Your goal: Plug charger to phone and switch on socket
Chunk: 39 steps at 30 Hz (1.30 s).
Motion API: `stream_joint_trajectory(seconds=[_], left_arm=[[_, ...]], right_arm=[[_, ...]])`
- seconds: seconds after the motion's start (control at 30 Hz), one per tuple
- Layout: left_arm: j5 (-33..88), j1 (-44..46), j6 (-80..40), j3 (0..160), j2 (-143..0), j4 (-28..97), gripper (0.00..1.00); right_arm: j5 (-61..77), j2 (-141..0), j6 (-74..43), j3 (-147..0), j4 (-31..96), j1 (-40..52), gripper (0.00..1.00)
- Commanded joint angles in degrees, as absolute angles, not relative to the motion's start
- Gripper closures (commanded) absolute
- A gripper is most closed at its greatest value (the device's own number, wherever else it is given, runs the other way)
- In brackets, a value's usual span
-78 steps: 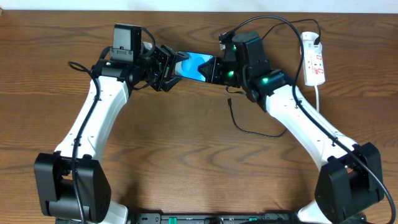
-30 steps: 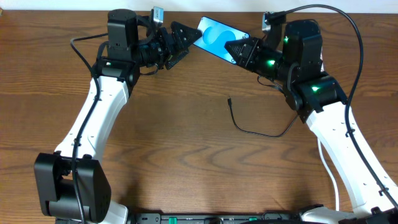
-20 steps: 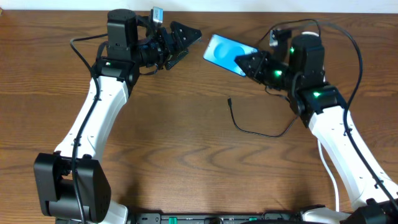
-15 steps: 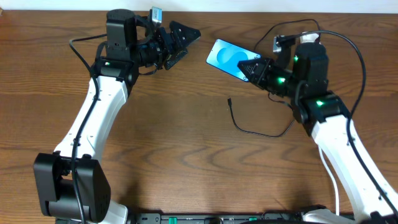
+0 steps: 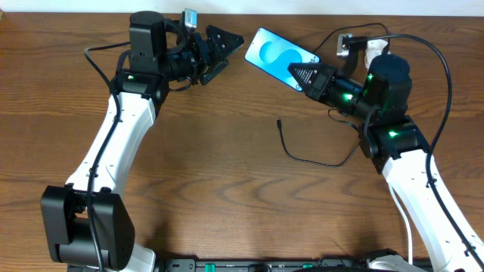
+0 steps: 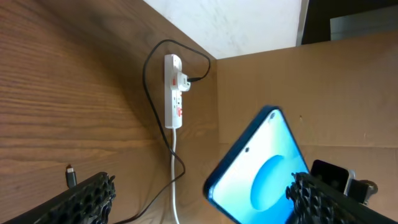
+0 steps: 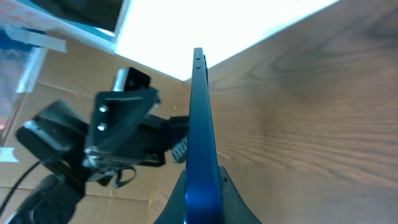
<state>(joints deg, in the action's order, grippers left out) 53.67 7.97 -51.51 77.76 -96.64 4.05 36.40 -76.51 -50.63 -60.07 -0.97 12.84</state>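
The phone point(image 5: 278, 57), blue screen lit, hangs in the air at the back of the table, with my right gripper point(image 5: 301, 75) shut on its right end. Seen edge-on in the right wrist view, the phone point(image 7: 199, 118) is pinched between the two fingers point(image 7: 231, 198). My left gripper point(image 5: 229, 45) stands open just left of the phone, apart from it, and the phone point(image 6: 258, 165) shows beyond its fingers point(image 6: 84, 199). The charger's black cable point(image 5: 318, 162) lies on the wood, its tip point(image 5: 279, 121) free. The socket point(image 6: 173, 93) lies at the back right with the charger's plug point(image 6: 186, 81) in it.
The socket's thick white cord point(image 6: 173, 168) runs toward the table's front. Brown cardboard point(image 6: 311, 81) stands beyond the table's right edge. Bare wood point(image 5: 227, 189) fills the middle and front of the table.
The right gripper has carried the phone to the right, away from the left gripper's fingers, which touched it a second ago. The left arm has moved up.
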Motion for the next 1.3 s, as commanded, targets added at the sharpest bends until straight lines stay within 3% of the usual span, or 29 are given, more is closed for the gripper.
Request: stream_joint_trajectory(seconds=[0.0,0.37,0.7,0.93,1.27], left_arm=[[53.5,7.7,-53.6,77.2,-97.0,3.2,0.08],[53.5,7.7,-55.0,77.2,-97.0,-1.2,0.08],[53.5,7.7,-55.0,77.2,-97.0,-3.8,0.08],[53.5,7.7,-55.0,77.2,-97.0,-3.9,0.09],[50.7,7.8,-55.0,77.2,-97.0,-5.1,0.12]], right_arm=[[37.0,-76.1,-53.4,-60.6,-2.7,13.3,0.99],[32.6,-81.9,-70.1,-60.6,-11.2,14.0,0.99],[32.5,-91.7,-91.9,-60.6,-30.5,16.3,0.99],[32.4,-98.3,-97.9,-60.6,-41.4,20.2,0.99],[28.0,-99.0,-98.3,-60.6,-42.7,23.1,0.99]])
